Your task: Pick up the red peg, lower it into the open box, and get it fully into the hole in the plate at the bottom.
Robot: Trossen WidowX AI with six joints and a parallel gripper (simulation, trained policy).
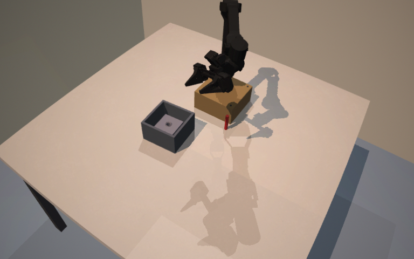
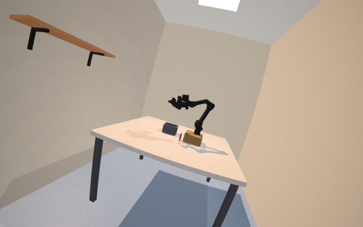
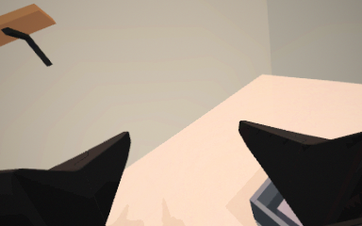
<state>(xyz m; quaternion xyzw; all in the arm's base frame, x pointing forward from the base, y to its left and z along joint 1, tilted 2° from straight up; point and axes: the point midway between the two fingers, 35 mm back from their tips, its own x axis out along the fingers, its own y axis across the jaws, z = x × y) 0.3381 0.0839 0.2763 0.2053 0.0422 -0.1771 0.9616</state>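
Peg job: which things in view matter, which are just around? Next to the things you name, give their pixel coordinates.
Part of the job:
- red peg [image 1: 226, 122] [image 2: 180, 136]
- open dark grey box [image 1: 158, 138] [image 2: 169, 129] [image 3: 259, 213]
- holed plate [image 1: 160, 124] in its bottom
- open gripper [image 1: 192, 89] [image 2: 169, 103] [image 3: 186, 131]

Not part:
- wall shelf [image 2: 64, 36] [image 3: 13, 27]
- blue-grey floor mat [image 2: 166, 200]

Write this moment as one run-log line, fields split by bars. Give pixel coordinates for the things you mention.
gripper [image 1: 192, 89] [image 2: 169, 101] [image 3: 186, 131]: open, raised | red peg [image 1: 226, 122] [image 2: 180, 136]: upright on table | open box [image 1: 158, 138] [image 2: 169, 129] [image 3: 260, 205]: peg outside

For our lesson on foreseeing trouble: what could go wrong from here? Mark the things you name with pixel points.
The peg [image 1: 226, 122] [image 2: 180, 136] stands upright close to the wooden block [image 1: 210, 107] [image 2: 192, 138], so the open claw [image 1: 193, 89] [image 2: 169, 101] [image 3: 186, 131] might bump the block when reaching down. The box [image 1: 158, 139] [image 2: 169, 129] has raised walls, which a lowered claw could knock.
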